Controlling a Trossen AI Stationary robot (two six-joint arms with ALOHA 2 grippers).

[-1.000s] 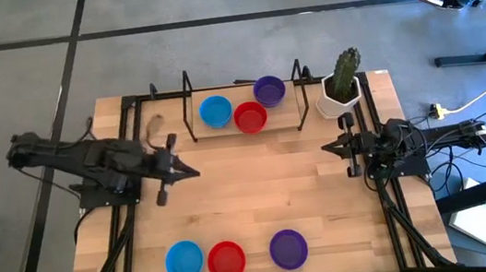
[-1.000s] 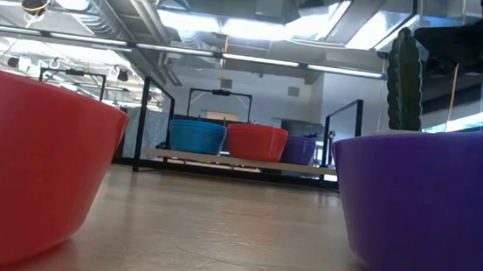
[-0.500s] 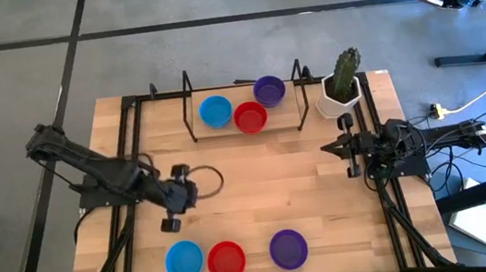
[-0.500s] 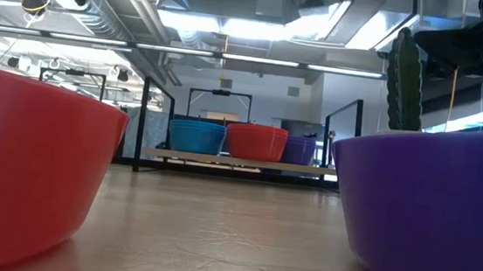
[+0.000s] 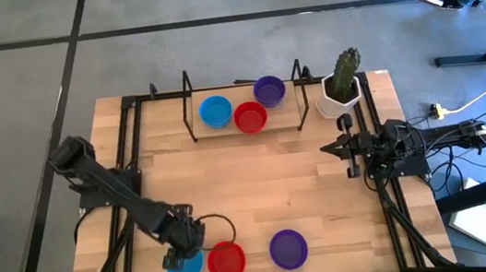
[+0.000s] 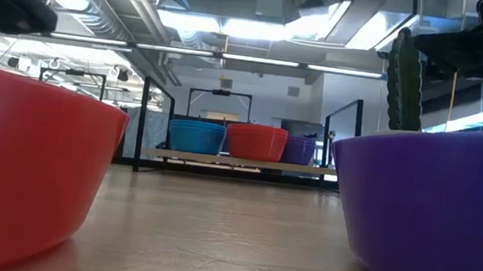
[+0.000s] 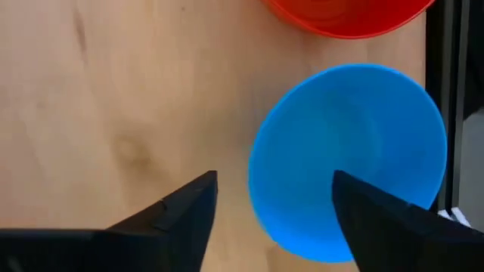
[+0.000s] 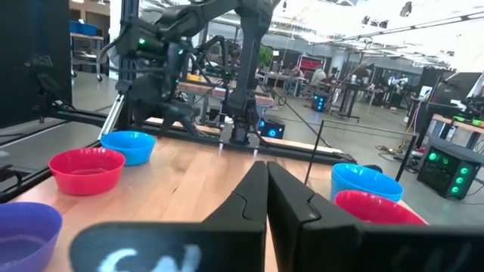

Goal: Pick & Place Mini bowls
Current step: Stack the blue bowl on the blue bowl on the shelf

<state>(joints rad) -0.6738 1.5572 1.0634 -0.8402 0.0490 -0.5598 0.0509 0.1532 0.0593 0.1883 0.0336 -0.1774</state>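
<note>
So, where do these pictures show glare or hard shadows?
Low view: the ceiling lights glare white. Left wrist view: the blue bowl under the open left pincer is evenly lit, without glare. High view: the table carries only faint shadows.

Open-plan robotics lab, exposed ceiling ducts (image 6: 104, 1), strip lights (image 6: 231, 58), equipment workstations (image 8: 446, 162)

Bright ceiling strip lights (image 6: 234, 25) glare overhead; the desk (image 5: 259, 190) is evenly lit, shadows faint, nearest bowls loom blurred.
</note>
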